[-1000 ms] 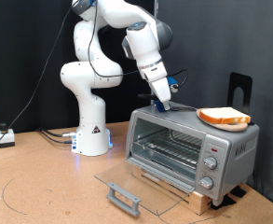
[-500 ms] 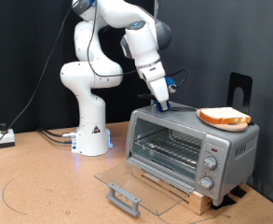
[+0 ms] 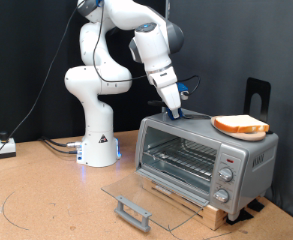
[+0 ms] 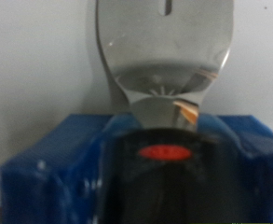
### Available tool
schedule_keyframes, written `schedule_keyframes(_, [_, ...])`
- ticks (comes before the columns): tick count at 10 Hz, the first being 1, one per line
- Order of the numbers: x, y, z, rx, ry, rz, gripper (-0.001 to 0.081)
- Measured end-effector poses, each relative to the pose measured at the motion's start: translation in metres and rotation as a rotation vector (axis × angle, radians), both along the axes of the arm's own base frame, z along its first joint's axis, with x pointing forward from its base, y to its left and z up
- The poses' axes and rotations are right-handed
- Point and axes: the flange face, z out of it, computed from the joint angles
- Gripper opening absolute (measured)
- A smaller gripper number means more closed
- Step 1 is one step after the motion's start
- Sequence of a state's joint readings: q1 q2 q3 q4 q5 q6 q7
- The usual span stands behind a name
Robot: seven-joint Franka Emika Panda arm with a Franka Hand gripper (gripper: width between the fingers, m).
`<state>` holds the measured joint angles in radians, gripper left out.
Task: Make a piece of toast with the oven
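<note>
**Arm reaching forward and down, gripper tip low at the oven's top**

White arm's base [image 3: 98, 140] stands on the table surface, near its rear edge. Upper links rise, then fold toward the exterior view's right. Forearm slopes steeply downward. Gripper [image 3: 178, 113] points down, tip at the top surface of the oven [image 3: 206, 158], near its rear left corner. Fingers [image 4: 164, 42] fill the wrist view, blurred; jaws nearly fully open.
</note>
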<state>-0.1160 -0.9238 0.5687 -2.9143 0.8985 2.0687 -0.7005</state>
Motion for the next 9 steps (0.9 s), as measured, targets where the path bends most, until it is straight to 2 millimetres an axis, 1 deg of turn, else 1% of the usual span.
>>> schedule_keyframes(1, [0.000, -0.001, 0.001, 0.004, -0.001, -0.001, 0.0608])
schedule_keyframes(2, [0.001, -0.002, 0.001, 0.009, 0.000, -0.001, 0.0608])
schedule_keyframes(3, [0.000, -0.003, 0.001, 0.014, 0.003, 0.002, 0.0428])
schedule_keyframes(4, [0.000, -0.004, 0.002, 0.022, 0.007, 0.009, 0.0404])
schedule_keyframes(7, [0.001, -0.011, 0.007, 0.060, 0.010, 0.016, 0.0404])
schedule_keyframes(9, [0.004, -0.021, 0.023, 0.131, 0.011, 0.015, 0.0404])
